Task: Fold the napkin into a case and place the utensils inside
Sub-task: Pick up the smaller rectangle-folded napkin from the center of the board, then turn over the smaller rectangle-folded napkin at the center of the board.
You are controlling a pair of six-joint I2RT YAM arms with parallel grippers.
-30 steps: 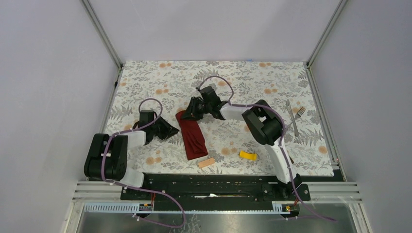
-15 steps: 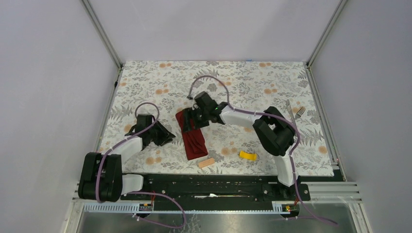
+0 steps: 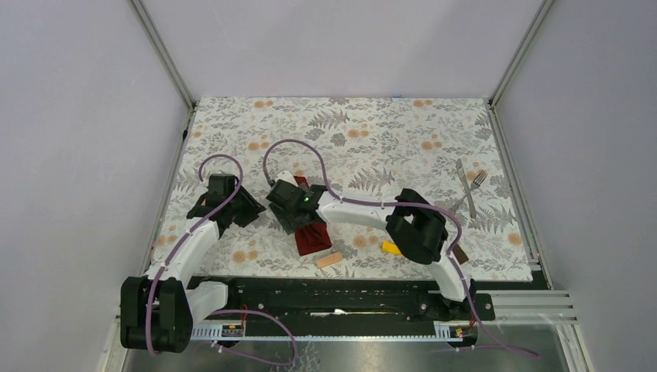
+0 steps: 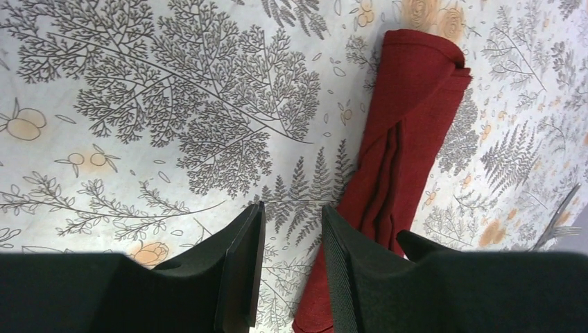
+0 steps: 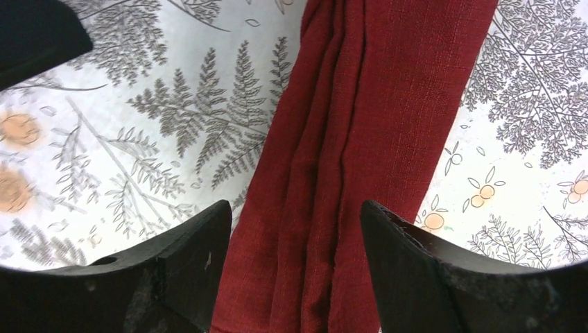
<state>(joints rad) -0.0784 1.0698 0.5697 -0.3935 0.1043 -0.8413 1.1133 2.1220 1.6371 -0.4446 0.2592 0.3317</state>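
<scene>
The dark red napkin [image 3: 312, 236] lies folded in a long narrow strip on the patterned tablecloth; it also shows in the left wrist view [image 4: 409, 132] and the right wrist view [image 5: 374, 139]. My right gripper [image 3: 289, 215] is open just above the strip, its jaws astride it [image 5: 295, 263] and holding nothing. My left gripper [image 3: 259, 213] is open and empty [image 4: 291, 257]; its right finger stands at the napkin's left edge. The silver knife [image 3: 465, 186] and fork [image 3: 476, 183] lie side by side at the far right.
A tan block [image 3: 329, 260] lies near the front edge below the napkin. A yellow block [image 3: 392, 248] is partly hidden by the right arm. A small brown block [image 3: 459, 253] sits right of that arm. Walls close in the table.
My right gripper has moved from the napkin's far end down along it toward the near side and now covers its upper part. My left arm has drawn back to the left.
</scene>
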